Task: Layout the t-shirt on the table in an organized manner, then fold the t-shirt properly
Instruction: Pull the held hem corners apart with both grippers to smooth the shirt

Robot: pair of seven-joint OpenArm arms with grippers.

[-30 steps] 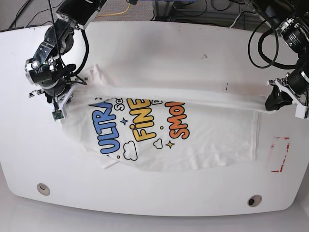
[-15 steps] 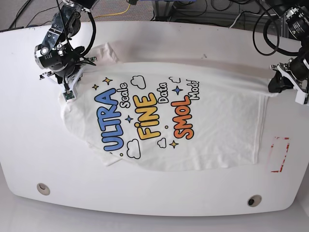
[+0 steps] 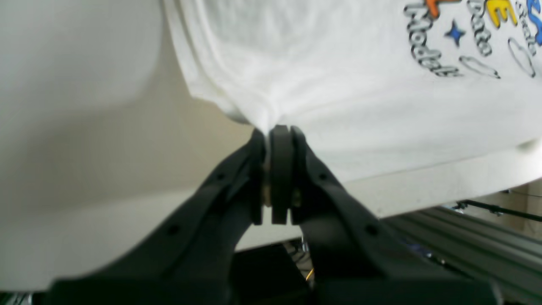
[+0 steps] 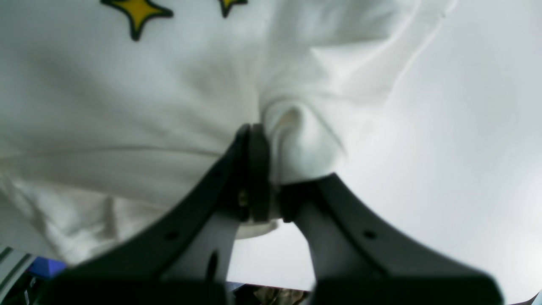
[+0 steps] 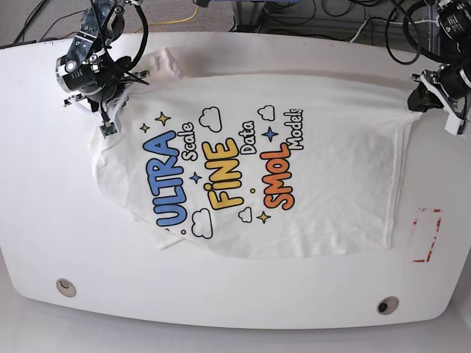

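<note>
The white t-shirt (image 5: pixel 324 184) lies print-up on the white table (image 5: pixel 235 301), with blue, yellow and orange letters showing. Its lower left part is still rumpled. My left gripper (image 5: pixel 416 103), on the right of the base view, is shut on the shirt's far right corner. The left wrist view shows its jaws (image 3: pixel 277 135) pinching the cloth (image 3: pixel 338 63) close to the table's edge. My right gripper (image 5: pixel 112 110), at the far left, is shut on a bunched fold near the sleeve. The right wrist view shows it (image 4: pixel 271 178) holding the cloth (image 4: pixel 127 106).
A red tape rectangle (image 5: pixel 425 235) marks the table at the right. Two round grommet holes (image 5: pixel 66 287) (image 5: pixel 387 305) sit near the front edge. Cables (image 5: pixel 294 15) lie beyond the table's far edge, close behind both arms.
Both grippers have moved toward the far edge with the cloth in them. The folded-over upper part of the shirt has been drawn back, and the whole print now shows.
</note>
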